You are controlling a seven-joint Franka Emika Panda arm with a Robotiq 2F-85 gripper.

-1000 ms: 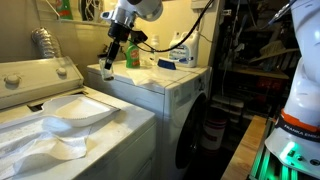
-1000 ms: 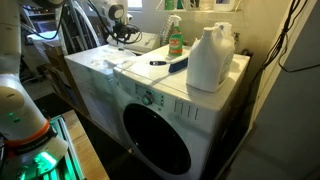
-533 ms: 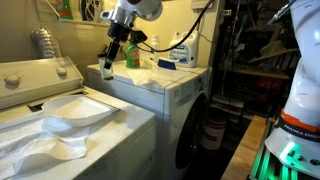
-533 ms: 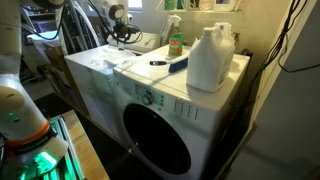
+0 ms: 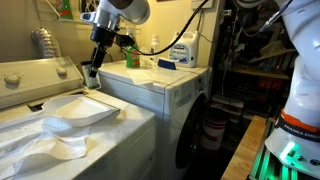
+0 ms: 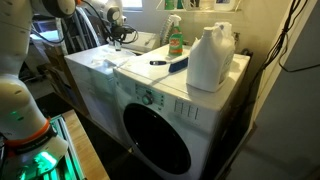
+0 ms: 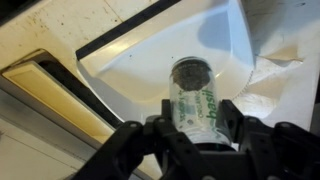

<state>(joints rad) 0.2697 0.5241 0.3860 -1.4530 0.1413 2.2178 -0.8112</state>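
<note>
My gripper [image 7: 195, 135] is shut on a small clear bottle [image 7: 192, 100] with a dark cap and green lettering. In the wrist view the bottle hangs over a white tray [image 7: 130, 62] with crumpled white sheet beside it. In an exterior view the gripper [image 5: 92, 74] is just above the far end of that white tray [image 5: 75, 108], which lies on the top of the near machine. It is left of the front-loading washer [image 5: 150, 85]. In an exterior view the arm [image 6: 113, 18] shows at the back left, with its fingers hard to make out.
On the washer top stand a green spray bottle [image 6: 175, 40] and a large white blue-labelled detergent jug [image 5: 181, 50]. Flat items [image 6: 160, 63] lie near them. The round washer door [image 6: 155, 140] faces front. A metal hose [image 5: 42, 42] stands behind the near machine.
The gripper has moved a little sideways and down with the bottle in it and is now over the white tray on the neighbouring machine.
</note>
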